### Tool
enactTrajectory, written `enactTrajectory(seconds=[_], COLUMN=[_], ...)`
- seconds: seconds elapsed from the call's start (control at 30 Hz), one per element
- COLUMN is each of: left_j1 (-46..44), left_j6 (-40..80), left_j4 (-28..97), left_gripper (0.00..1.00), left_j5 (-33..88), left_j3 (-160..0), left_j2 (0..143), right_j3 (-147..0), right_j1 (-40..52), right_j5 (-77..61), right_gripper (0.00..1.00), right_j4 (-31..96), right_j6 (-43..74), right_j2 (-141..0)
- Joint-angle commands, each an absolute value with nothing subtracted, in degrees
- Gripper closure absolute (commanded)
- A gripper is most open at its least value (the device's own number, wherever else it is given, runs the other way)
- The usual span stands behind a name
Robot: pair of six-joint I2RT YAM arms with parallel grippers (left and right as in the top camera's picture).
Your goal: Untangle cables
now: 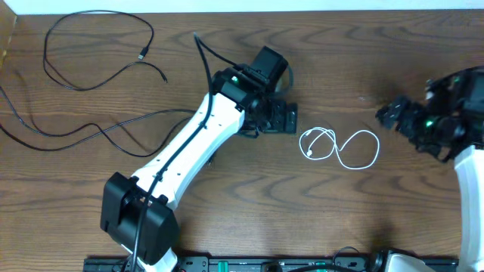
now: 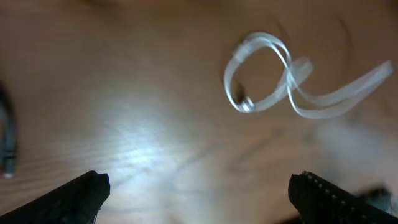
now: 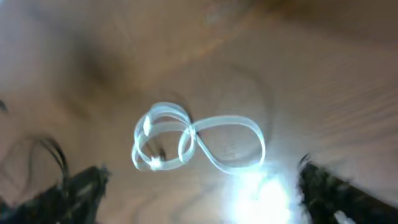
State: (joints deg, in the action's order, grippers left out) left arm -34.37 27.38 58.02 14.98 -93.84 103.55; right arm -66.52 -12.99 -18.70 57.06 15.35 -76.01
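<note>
The white cable (image 1: 311, 153) lies on the table in a loose figure-eight between my two grippers, touched by neither. It shows blurred in the left wrist view (image 2: 289, 74) and the right wrist view (image 3: 189, 134). My left gripper (image 1: 283, 118) is open just left of it, nothing between its fingers (image 2: 199, 199). My right gripper (image 1: 389, 117) hangs open to the right of it, also empty (image 3: 205, 190). Two long black cables lie at the far left: one in a wide loop (image 1: 142, 54), one in wavy lines (image 1: 151, 113) that run under the left arm.
The left arm (image 1: 197, 143) stretches diagonally from its base (image 1: 136, 219) at the front left across the table's middle. A black lead runs along it. The right arm's white link (image 1: 470, 196) stands at the right edge.
</note>
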Motion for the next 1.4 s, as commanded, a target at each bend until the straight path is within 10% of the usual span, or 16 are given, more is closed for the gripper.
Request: enactTrajectory(seconds=[0.0, 0.53, 1.37], left_j1=[-31.57, -25.89, -25.89], left_j6=[31.40, 30.50, 28.56], left_j4=[58.72, 66.59, 66.17], left_gripper=[0.02, 0.02, 0.02], left_j5=[9.78, 6.33, 6.35], left_j3=[-94.19, -94.19, -94.19], left_j2=[104.09, 104.09, 104.09], right_j3=[-60.71, -46.09, -45.95], right_j1=[-10.83, -10.39, -10.39], right_j5=[-19.75, -33.43, -12.86], right_gripper=[0.01, 0.04, 0.12], right_j4=[55.77, 27.11, 25.85], right_j6=[6.76, 29.58, 45.91], right_j2=[-77.65, -78.76, -79.85])
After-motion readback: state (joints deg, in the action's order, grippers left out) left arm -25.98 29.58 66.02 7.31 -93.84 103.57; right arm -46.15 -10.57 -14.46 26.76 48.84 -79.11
